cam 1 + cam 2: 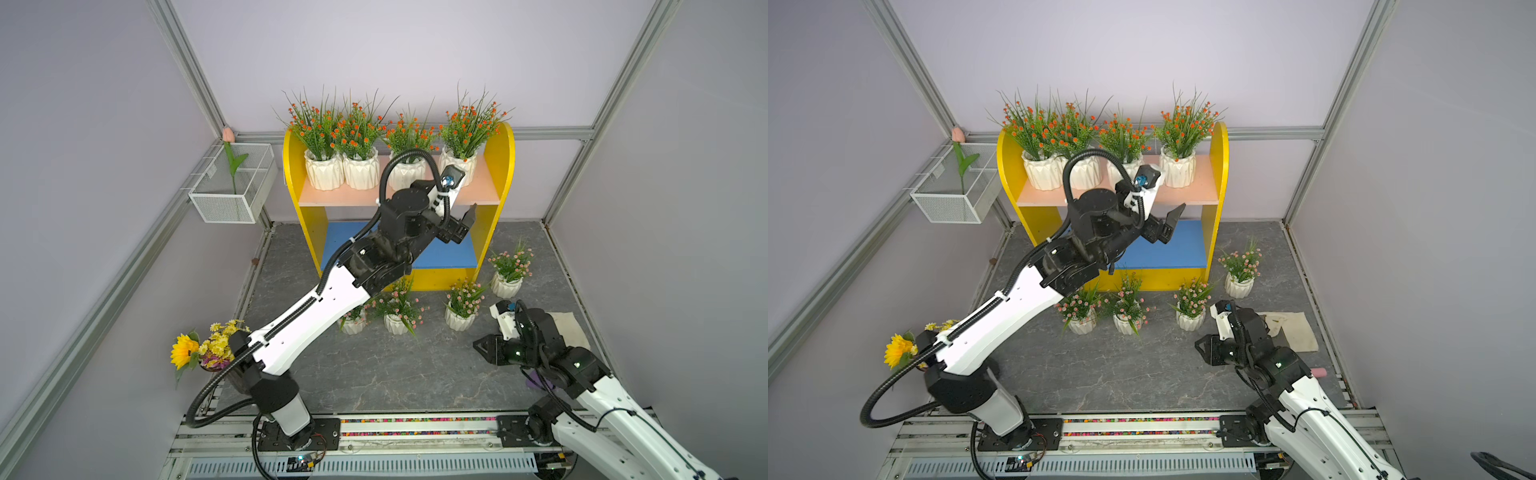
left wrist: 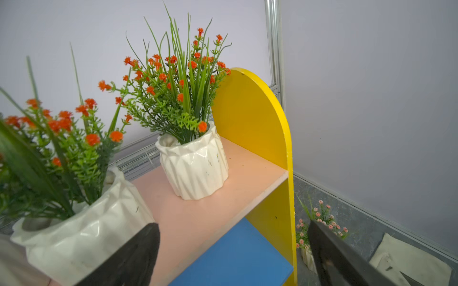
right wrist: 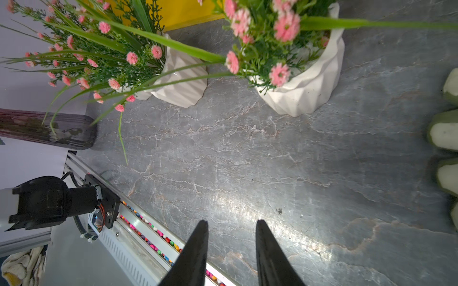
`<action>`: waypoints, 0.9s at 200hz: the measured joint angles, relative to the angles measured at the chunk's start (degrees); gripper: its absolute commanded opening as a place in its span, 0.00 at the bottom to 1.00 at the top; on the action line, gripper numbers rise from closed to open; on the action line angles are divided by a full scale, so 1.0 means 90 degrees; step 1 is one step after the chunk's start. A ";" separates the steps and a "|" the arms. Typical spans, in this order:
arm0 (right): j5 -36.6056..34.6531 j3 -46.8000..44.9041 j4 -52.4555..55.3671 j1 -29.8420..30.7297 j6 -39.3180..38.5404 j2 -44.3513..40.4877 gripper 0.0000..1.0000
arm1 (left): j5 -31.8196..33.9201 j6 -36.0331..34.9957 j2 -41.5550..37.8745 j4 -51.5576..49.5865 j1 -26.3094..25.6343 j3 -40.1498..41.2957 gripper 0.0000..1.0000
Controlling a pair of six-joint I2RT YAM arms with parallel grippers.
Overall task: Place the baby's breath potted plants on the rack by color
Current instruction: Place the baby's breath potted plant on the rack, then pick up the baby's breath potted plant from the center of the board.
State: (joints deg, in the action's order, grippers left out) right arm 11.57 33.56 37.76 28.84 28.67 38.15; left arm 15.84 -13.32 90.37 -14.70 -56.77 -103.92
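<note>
The space was enclosed by pale lilac walls (image 1: 415, 50), edged with aluminium profiles (image 1: 187, 70). A grey marble-patterned floor (image 1: 395, 374) was laid below, softly lit. A white wire basket (image 1: 224, 203) was hung on a side wall.

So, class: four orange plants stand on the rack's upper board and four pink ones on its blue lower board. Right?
No. The pink plants stand on the tabletop before the rack, not on its blue lower board; both top views show this.
</note>
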 measured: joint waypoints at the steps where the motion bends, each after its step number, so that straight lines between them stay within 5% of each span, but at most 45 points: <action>1: -0.0002 0.0002 0.0000 -0.0002 -0.0002 0.0000 0.36 | 0.0005 0.0010 -0.0073 0.0039 -0.0007 0.0104 0.97; 87: -0.0170 0.0612 -0.0199 -0.0197 -0.0240 0.0641 0.38 | 0.0605 0.0833 -0.3058 0.1632 -0.0036 0.5051 0.97; 147: -0.0182 0.0862 -0.0374 -0.0121 -0.0384 0.1188 0.37 | 0.0952 0.1467 -0.3662 0.1620 -0.0036 0.6190 0.97; 180: -0.0194 0.0886 -0.0673 0.0454 -0.0374 0.1600 0.36 | 0.1200 0.1846 -0.3951 0.1413 -0.0017 0.6562 0.99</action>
State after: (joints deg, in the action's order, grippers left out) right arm 9.82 41.54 31.70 32.93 25.30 52.56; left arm 26.63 3.29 54.81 -1.98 -56.93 -44.86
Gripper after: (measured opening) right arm 0.364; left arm 0.986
